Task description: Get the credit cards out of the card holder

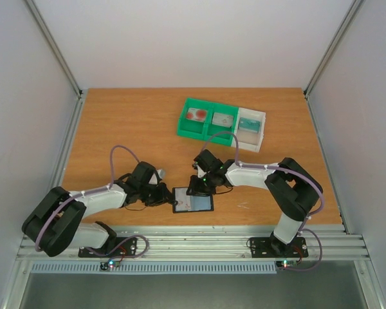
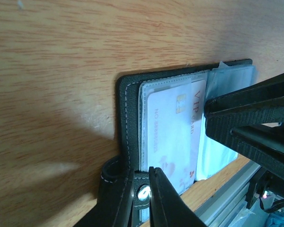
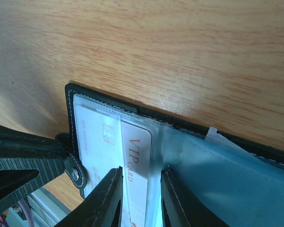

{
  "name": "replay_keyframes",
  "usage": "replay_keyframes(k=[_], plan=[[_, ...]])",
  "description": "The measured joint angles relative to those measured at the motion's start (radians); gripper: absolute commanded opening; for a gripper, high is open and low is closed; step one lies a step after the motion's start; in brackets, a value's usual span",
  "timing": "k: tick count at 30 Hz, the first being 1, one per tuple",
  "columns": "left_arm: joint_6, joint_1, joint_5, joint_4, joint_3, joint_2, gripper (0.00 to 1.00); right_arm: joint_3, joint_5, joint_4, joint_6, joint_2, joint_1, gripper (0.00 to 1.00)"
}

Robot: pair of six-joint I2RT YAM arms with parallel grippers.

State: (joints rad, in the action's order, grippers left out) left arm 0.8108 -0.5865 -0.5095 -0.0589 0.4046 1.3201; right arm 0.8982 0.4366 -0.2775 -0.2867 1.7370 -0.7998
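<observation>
The black card holder (image 1: 202, 205) lies open on the table near the front edge. Its clear pocket holds a whitish credit card (image 2: 173, 127) with red "VIP CARD" lettering, partly slid out toward the grey-blue half. My left gripper (image 1: 166, 194) is shut on the holder's snap strap (image 2: 143, 193) at its left edge. My right gripper (image 1: 198, 188) is open over the holder, and its fingertips (image 3: 109, 189) straddle the exposed strip of the card (image 3: 135, 161). The right gripper also shows in the left wrist view (image 2: 246, 118) as a dark block over the holder's right half.
A green compartment tray (image 1: 183, 126) stands at the back, holding a whitish card with red marks (image 1: 197, 115) and a greyish card (image 1: 222, 120). A white tray (image 1: 262, 132) beside it holds a teal card (image 1: 248, 123). The table's metal front rail (image 1: 199, 243) is close in front of the holder.
</observation>
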Motion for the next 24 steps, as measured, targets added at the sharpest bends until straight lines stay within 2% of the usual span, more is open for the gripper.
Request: replay_keyframes(k=[10, 19, 24], plan=[[-0.008, 0.0, 0.0, -0.012, 0.023, 0.018, 0.14, -0.032, 0.01, 0.076, 0.001, 0.001, 0.0, 0.19], [-0.016, 0.0, 0.002, -0.008, 0.051, 0.073, 0.1, -0.044, 0.012, 0.105, 0.003, 0.005, -0.002, 0.17], [-0.016, 0.004, -0.007, 0.013, 0.051, 0.095, 0.04, -0.055, 0.011, 0.12, 0.003, 0.001, -0.002, 0.17]])
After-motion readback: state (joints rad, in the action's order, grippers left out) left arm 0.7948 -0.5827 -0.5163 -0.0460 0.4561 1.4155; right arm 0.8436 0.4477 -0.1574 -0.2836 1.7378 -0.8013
